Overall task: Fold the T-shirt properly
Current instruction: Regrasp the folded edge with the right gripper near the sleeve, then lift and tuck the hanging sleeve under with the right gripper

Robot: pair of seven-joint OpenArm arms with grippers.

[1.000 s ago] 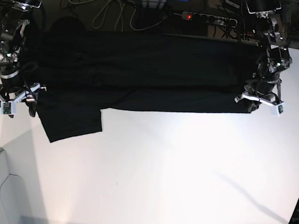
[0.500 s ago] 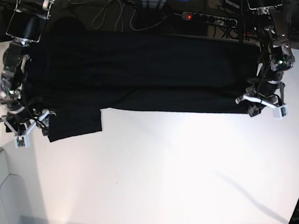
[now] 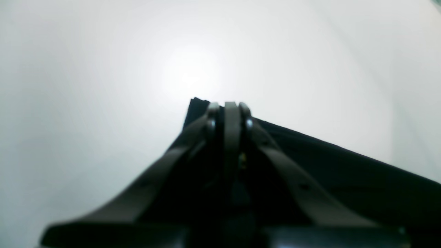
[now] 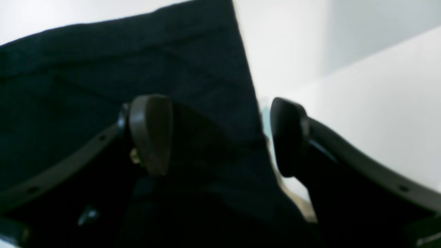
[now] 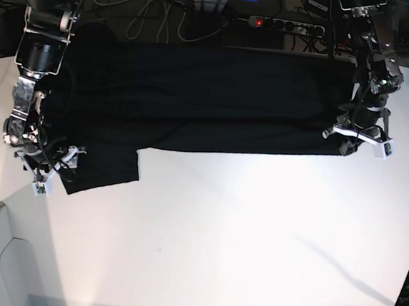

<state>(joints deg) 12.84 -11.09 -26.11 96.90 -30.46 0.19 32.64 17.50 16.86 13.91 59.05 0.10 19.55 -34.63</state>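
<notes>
T-shirt (image 5: pixel 195 98) sleeve edge between parted right gripper (image 4: pixel 220 137) jaws, wrist-view only.

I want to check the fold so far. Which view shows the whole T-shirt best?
The base view: the T-shirt shows almost entire there. The right wrist view shows one sleeve edge, the left wrist view one pinched corner.

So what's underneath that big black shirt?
The T-shirt lies spread on a white table, which shows all around its near edge. Whatever the cloth covers is hidden; any print would face down, unseen.
</notes>
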